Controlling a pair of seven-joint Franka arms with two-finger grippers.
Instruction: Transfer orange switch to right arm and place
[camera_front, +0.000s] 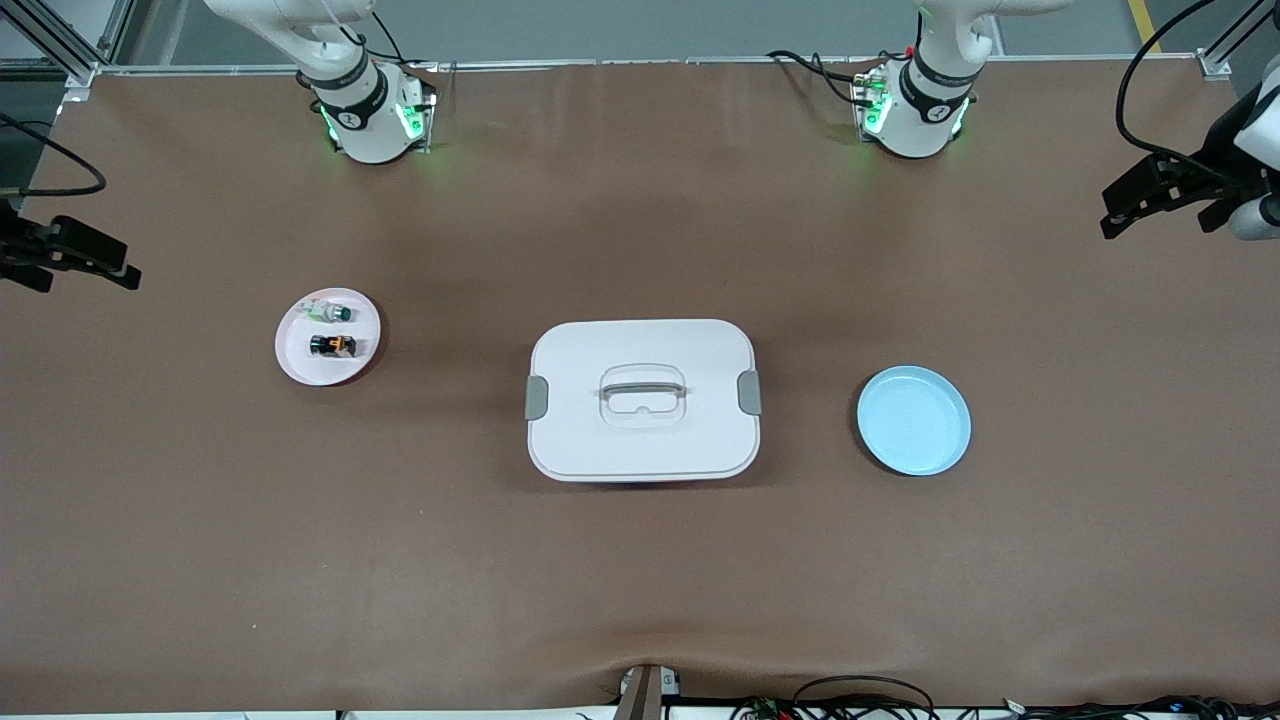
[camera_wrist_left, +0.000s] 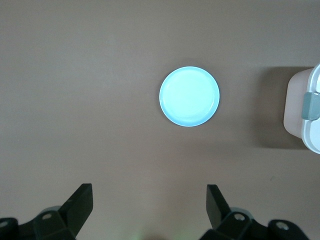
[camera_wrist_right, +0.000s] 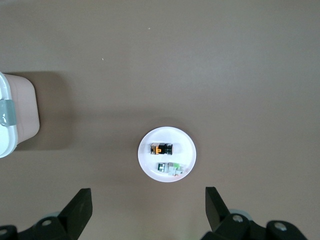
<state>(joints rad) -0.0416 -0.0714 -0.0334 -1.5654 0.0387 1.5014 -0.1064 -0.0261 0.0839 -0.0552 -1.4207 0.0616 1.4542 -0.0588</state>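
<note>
High over the table's two ends, both grippers hang with fingers spread wide and holding nothing: the left gripper above bare brown mat at the left arm's end, the right gripper likewise at the right arm's end (in the front view each shows only at the frame's edge). Under the right gripper's view sits a white plate, and on it lies the orange switch, just beside a small white part with a green tip, the switch nearer the front camera. A white lidded box occupies the centre, well apart from that plate and from the empty blue plate toward the left arm's end, with open mat between them.
</note>
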